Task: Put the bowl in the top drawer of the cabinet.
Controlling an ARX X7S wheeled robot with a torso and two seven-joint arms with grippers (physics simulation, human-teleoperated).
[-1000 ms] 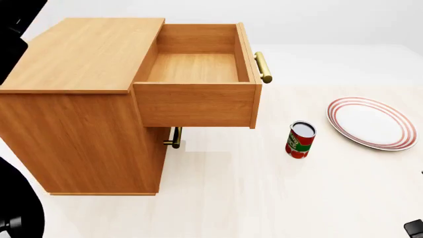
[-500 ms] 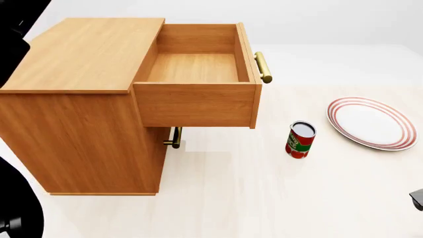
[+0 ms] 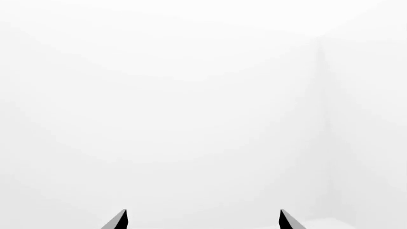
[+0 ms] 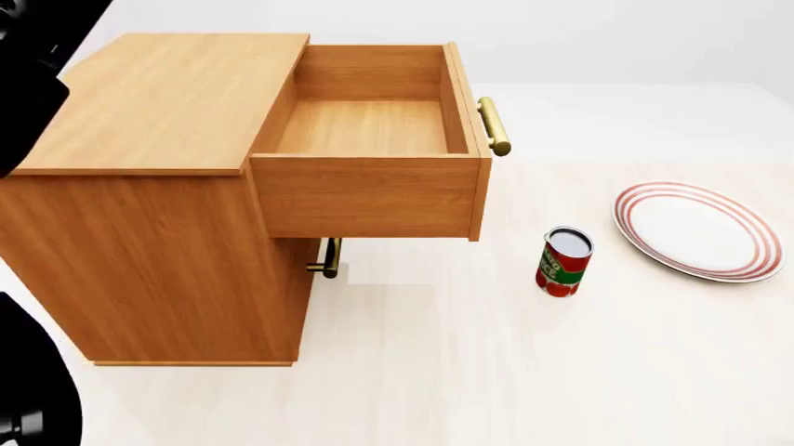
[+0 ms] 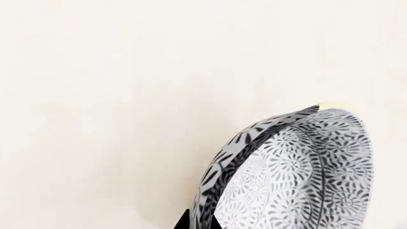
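We see the right gripper (image 5: 198, 220) clamped on the speckled blue-grey bowl's (image 5: 299, 171) rim; the left gripper's (image 3: 202, 220) fingers stand apart; the orange-brown wooden top drawer (image 4: 368, 130) gapes upper-centre.

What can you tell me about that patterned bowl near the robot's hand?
The bowl shows only in the right wrist view. It is deep and round, covered inside and out with a dense dark-and-white speckled pattern, and looks like glazed ceramic. It appears tilted, its opening partly facing the camera, before a pale surface. A dark fingertip meets its rim, though an actual grip cannot be confirmed.

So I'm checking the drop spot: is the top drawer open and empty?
Open and empty: the top drawer juts out from the cabinet, its wooden floor bare.
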